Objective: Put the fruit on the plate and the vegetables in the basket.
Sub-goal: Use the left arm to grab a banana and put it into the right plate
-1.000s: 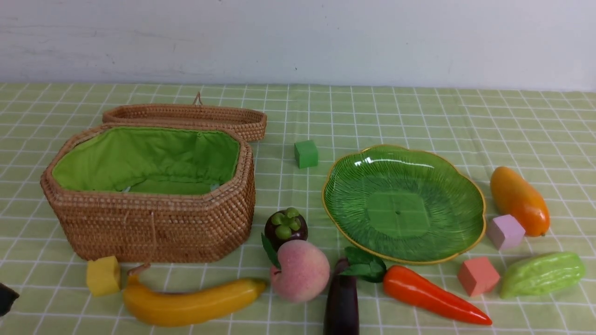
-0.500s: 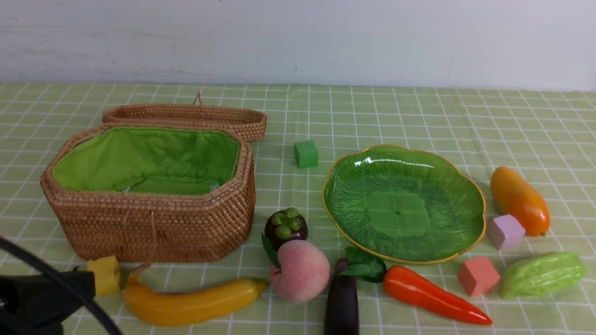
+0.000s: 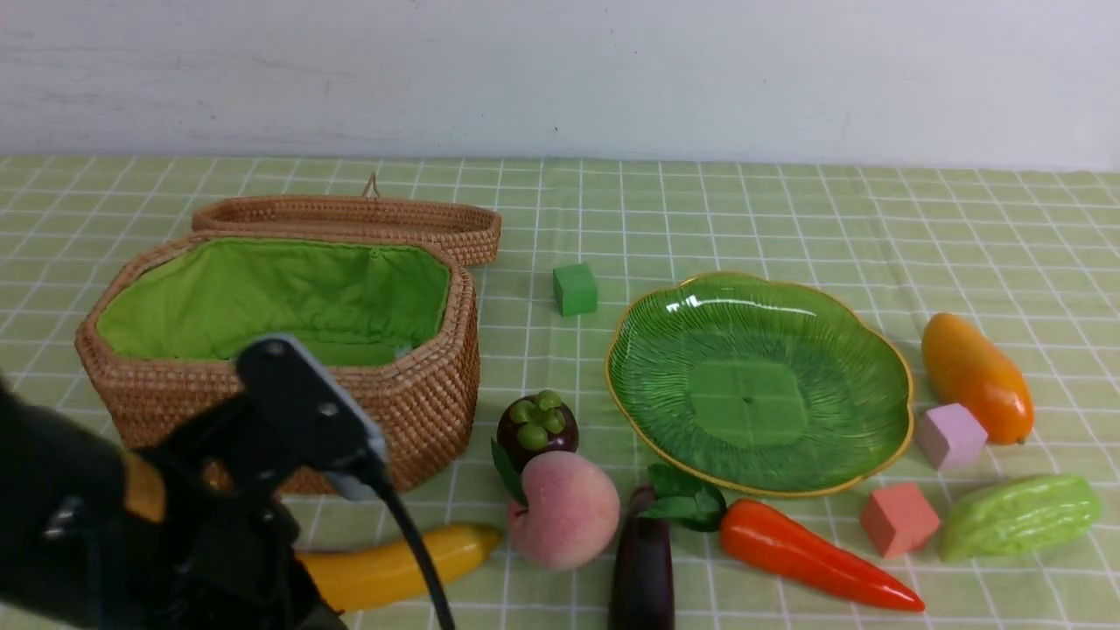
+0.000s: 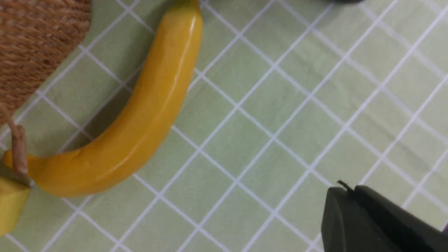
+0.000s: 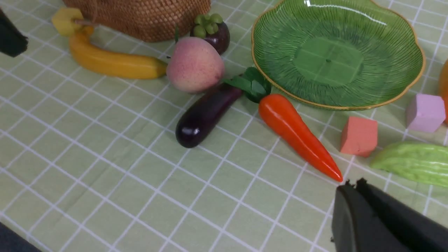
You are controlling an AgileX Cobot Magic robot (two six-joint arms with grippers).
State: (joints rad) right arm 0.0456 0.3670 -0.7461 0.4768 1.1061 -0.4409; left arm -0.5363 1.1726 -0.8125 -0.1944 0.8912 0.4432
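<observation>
The banana [image 3: 394, 564], peach [image 3: 564, 507] and mangosteen [image 3: 535, 429] lie in front of the open wicker basket [image 3: 420, 411]. The mango [image 3: 976, 376] is right of the empty green plate [image 3: 757, 385]. Eggplant [image 3: 643, 569], carrot [image 3: 805, 551] and bitter gourd [image 3: 1019, 514] lie along the near edge. My left arm [image 3: 262, 411] covers the banana's left end. Its gripper [image 4: 346, 189] is shut and empty, hovering beside the banana [image 4: 150, 105]. My right gripper [image 5: 351, 183] is shut and empty, high above the table; it is out of the front view.
Foam cubes sit among the toys: green [image 3: 575, 289] left of the plate, lilac [image 3: 949, 435] by the mango, salmon [image 3: 899, 519] by the gourd, yellow [image 4: 10, 206] at the banana's stem. The basket's lid [image 3: 350, 219] lies open behind it.
My left arm has swung in from the lower left corner, now covering the yellow cube, the banana's left end and part of the basket front. The toys have not moved.
</observation>
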